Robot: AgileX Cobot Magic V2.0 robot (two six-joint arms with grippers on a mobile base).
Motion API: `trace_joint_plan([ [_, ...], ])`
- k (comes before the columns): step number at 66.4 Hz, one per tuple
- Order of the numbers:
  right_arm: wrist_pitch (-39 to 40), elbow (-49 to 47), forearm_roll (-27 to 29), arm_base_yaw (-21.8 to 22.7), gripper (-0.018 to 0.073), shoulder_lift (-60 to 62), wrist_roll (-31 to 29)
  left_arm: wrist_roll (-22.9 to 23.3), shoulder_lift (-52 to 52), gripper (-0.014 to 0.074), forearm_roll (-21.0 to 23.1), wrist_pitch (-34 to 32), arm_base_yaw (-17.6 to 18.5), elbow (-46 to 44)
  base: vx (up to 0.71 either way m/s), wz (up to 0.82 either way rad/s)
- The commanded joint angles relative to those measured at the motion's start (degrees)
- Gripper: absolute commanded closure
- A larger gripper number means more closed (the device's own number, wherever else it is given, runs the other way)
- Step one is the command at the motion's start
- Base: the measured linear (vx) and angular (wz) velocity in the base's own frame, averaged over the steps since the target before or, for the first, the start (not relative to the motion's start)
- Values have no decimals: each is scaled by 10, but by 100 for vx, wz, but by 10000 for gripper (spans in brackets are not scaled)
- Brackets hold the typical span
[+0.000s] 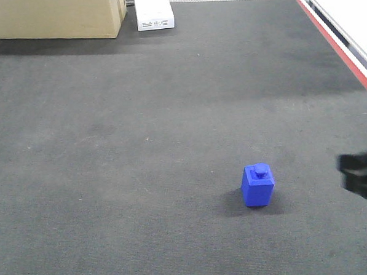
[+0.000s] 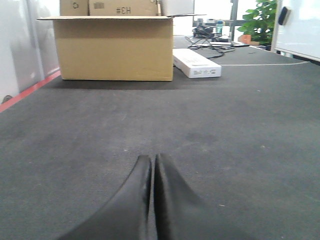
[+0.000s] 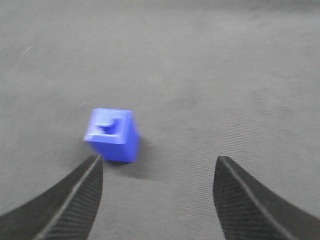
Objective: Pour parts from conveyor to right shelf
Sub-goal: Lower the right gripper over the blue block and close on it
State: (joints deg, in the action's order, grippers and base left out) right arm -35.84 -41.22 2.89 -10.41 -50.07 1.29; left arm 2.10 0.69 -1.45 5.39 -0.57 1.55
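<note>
A small bright blue block [image 1: 258, 184] with a round stud on top stands upright on the dark grey conveyor belt [image 1: 141, 146]. My right gripper [image 1: 361, 174] enters blurred at the right edge, to the right of the block. In the right wrist view the gripper [image 3: 157, 162] is open with nothing between its fingers, and the block [image 3: 113, 134] lies just beyond the left fingertip [image 3: 95, 165]. My left gripper [image 2: 152, 161] is shut with nothing in it, well above the belt [image 2: 225, 125]. The right shelf is out of view.
A large cardboard box [image 1: 57, 16] and a flat white box [image 1: 153, 9] sit at the belt's far end. A red stripe [image 1: 332, 40] runs along the belt's right edge, beside a white rail. Cables and a potted plant [image 2: 257, 20] lie beyond.
</note>
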Motion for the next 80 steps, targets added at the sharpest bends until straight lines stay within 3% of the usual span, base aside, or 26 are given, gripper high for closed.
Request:
trace_joint_plan([
  [1,0,-66,3,-35,92,-53,6,4,9,603,4,-41,-12,-11,0,0],
  [17,-39,-156,3,-102,92,-186,49,4,9,603,4,-41,-35,-11,0,0],
  [45,-120,-262,-2,-100,92,-386,93,4,8,603,4,-41,-35,-11,0,0],
  [80,-192,-329,-21,-100,125,-512,109,4,8,603,4,-41,-35,-11,0,0],
])
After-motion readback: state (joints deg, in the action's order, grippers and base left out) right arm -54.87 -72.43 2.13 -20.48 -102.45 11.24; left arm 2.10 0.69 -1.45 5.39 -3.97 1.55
